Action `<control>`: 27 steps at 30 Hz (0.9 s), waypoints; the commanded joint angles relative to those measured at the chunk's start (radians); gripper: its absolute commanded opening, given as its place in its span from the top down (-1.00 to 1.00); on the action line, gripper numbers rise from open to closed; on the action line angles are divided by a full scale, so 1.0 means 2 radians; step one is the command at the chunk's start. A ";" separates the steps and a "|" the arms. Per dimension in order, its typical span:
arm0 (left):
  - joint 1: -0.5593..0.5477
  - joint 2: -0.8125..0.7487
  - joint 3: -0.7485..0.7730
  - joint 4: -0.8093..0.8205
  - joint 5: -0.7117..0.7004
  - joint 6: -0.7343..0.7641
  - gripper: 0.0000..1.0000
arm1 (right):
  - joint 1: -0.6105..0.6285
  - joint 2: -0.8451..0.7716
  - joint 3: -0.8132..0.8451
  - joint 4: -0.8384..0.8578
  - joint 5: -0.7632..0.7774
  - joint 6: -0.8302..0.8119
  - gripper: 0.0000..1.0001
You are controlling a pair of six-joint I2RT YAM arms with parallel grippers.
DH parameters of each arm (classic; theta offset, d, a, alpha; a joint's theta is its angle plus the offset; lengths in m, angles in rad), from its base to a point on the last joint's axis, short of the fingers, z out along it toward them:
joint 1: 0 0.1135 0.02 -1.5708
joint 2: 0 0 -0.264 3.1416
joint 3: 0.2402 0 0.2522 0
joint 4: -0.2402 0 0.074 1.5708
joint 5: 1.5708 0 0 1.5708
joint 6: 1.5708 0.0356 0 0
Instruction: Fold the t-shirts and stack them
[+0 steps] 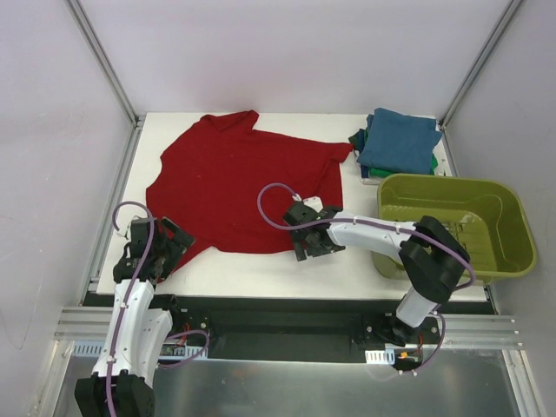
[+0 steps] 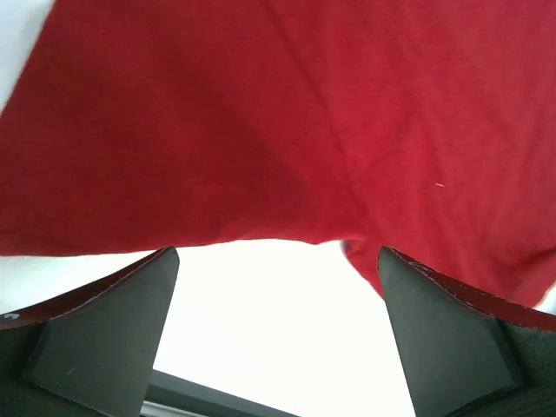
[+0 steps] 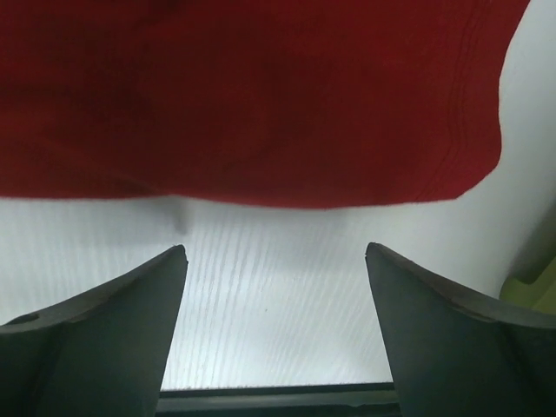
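A dark red t-shirt [image 1: 234, 178] lies spread flat on the white table, its hem toward the right. My left gripper [image 1: 165, 248] is open at the shirt's near left corner; in the left wrist view [image 2: 276, 287] the red edge [image 2: 261, 130] lies just beyond the fingers. My right gripper [image 1: 310, 246] is open at the shirt's near right corner; in the right wrist view [image 3: 276, 287] the side edge lies just ahead. A stack of folded shirts, teal-blue [image 1: 400, 139] on top of green, sits at the far right.
An olive-green plastic basket [image 1: 452, 221] stands at the right, close to my right arm. The white table [image 1: 261, 265] ends at a metal rail near the arm bases. Frame posts stand at the far corners.
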 commanded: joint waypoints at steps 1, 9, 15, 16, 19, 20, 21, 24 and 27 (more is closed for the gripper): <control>0.004 0.017 -0.002 -0.010 -0.019 -0.011 -0.99 | -0.024 0.033 0.030 0.008 0.019 -0.004 -0.74; 0.005 0.011 -0.012 -0.010 -0.050 -0.020 -0.99 | -0.054 0.051 0.040 0.050 -0.025 -0.056 -0.11; 0.004 0.010 -0.012 -0.009 -0.057 -0.021 -0.99 | -0.082 0.065 0.032 0.059 -0.073 -0.106 0.24; 0.004 0.010 -0.013 -0.009 -0.058 -0.021 -0.99 | -0.086 0.066 0.030 0.065 -0.092 -0.107 0.31; 0.004 0.008 -0.013 -0.009 -0.058 -0.021 -0.99 | -0.093 0.065 0.031 0.074 -0.126 -0.114 0.71; 0.004 0.008 -0.012 -0.008 -0.058 -0.021 -0.99 | -0.093 0.063 0.034 0.072 -0.135 -0.118 0.81; 0.004 0.009 -0.012 -0.009 -0.059 -0.021 -0.99 | -0.093 0.059 0.036 0.070 -0.154 -0.125 0.88; 0.004 0.010 -0.012 -0.005 -0.059 -0.020 -0.99 | -0.088 0.044 0.038 0.042 -0.171 -0.123 0.99; 0.005 0.012 -0.011 -0.003 -0.059 -0.018 -0.98 | -0.079 0.021 0.043 -0.028 -0.171 -0.094 0.99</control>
